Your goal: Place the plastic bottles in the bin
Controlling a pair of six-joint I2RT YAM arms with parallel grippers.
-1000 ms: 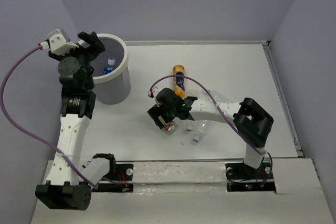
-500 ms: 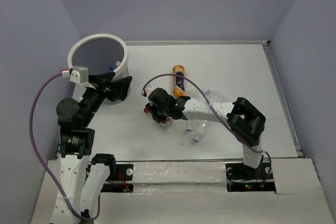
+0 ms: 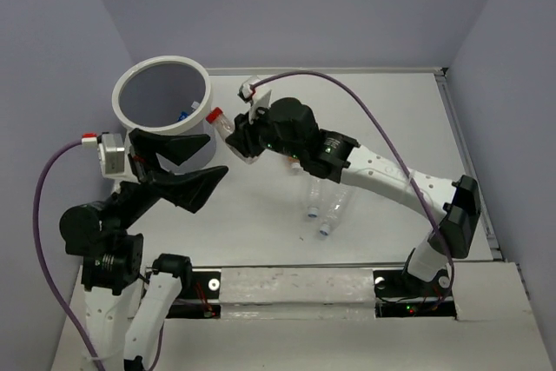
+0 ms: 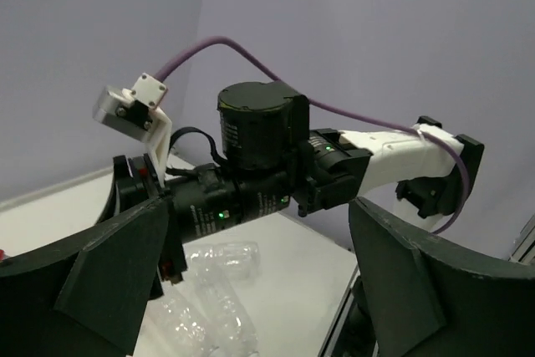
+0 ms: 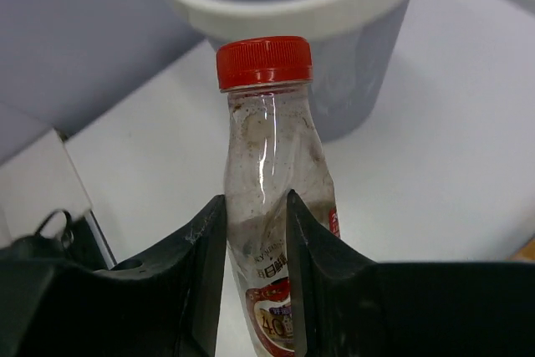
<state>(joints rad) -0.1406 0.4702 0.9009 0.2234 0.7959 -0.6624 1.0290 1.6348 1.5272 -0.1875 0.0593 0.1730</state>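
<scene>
Holding the red-capped bottle (image 5: 267, 156), the right gripper (image 3: 238, 140) has both fingers clamped against the clear, crumpled body just above a red printed label. The cap points away from the wrist, towards the bin (image 3: 206, 93). In the top view the cap sits just beside the bin's thick white rim on its right-hand side, outside the opening. In the right wrist view the cap shows against the grey outer wall, just under the rim. The bottle is not yet in the bin.

The bin stands at the far left of the white table (image 3: 391, 110). Inside it, against the near wall, lies a small item with a blue part (image 3: 183, 115); its exact kind cannot be told at this size.

The left gripper (image 3: 213, 155) is spread wide and carries nothing. It sits in front of the bin, its dark fingers pointing towards the right arm. The left wrist view confirms this: nothing lies between the two fingers, and the right arm's dark wrist section (image 4: 251, 148) fills the gap beyond them.

Two clear crinkled bottles (image 3: 320, 206) lie side by side near the table's middle, below the right arm's forearm, caps towards the near edge. A purple cable (image 3: 347, 93) loops over the right arm.
</scene>
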